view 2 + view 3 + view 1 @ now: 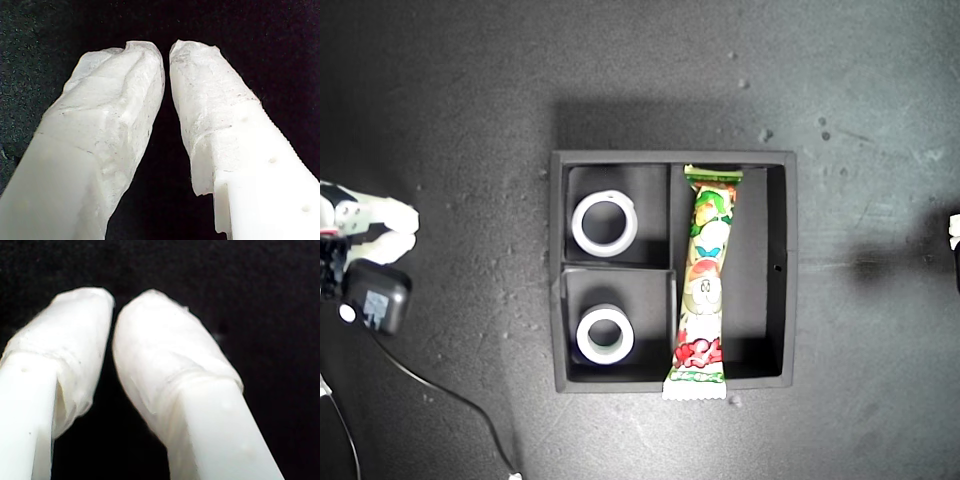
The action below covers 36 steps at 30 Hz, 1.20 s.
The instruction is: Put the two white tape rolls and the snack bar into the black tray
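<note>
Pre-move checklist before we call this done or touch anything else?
1. Larger tape roll in the small compartment of the tray nearer the exterior view's top: ok.
2. Smaller tape roll in the other small compartment: ok.
3. Snack bar fully inside the long compartment: not ok, its red-lettered end overhangs the tray wall.
4. My first gripper empty, tips nearly together: ok.
5. My second gripper empty, tips nearly together: ok.
6. Which arm sits at the exterior view's left edge: cannot tell.
</note>
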Each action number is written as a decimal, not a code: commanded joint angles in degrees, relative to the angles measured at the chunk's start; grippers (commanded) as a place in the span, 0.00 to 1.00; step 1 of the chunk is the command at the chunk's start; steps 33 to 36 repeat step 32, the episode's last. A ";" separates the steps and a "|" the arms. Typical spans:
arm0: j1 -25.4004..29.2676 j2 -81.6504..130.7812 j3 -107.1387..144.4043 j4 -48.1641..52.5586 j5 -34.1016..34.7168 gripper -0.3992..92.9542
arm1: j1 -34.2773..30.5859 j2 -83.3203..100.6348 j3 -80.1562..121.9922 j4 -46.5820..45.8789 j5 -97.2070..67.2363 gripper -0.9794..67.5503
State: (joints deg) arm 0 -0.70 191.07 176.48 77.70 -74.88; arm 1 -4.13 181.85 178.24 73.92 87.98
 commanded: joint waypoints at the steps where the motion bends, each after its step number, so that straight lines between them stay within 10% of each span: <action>1: -0.44 3.08 3.34 2.20 0.44 0.01 | 0.09 0.09 0.70 0.44 -0.18 0.03; 36: -0.35 3.08 3.34 2.20 -0.09 0.01 | 1.76 10.20 0.79 2.90 -6.33 0.04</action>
